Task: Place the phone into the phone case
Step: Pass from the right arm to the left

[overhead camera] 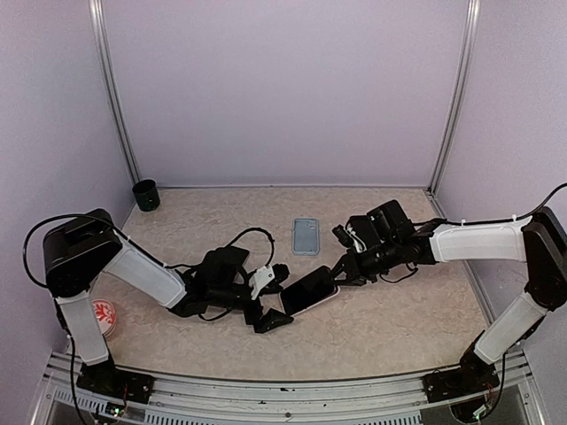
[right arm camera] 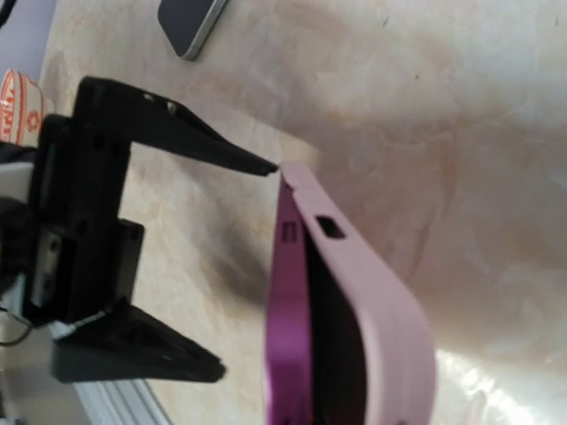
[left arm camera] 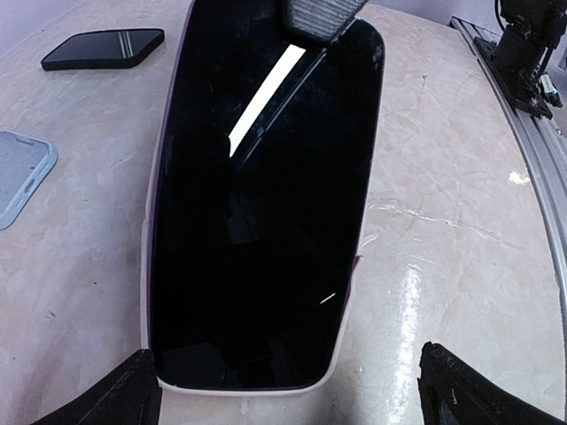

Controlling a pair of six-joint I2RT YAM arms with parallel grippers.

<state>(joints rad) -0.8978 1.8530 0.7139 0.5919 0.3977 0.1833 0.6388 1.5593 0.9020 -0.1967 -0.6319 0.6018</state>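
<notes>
The left fingers (left arm camera: 478, 394) stand spread astride the near end of the black-screened phone (left arm camera: 266, 204); the right fingers (left arm camera: 321, 18) look clamped on its far end, mid-table (left arm camera: 461, 221); the soft pink phone case (right arm camera: 381, 301) already wraps it; one edge seems unseated, so pressing home probably remains.

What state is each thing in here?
phone: screen up and dark, inside pink case
right gripper: shut on phone's far end
left gripper: open, straddling phone's near end
clear case: empty, flat on table
second phone: flat on table, screen dark
cup: upright
</notes>
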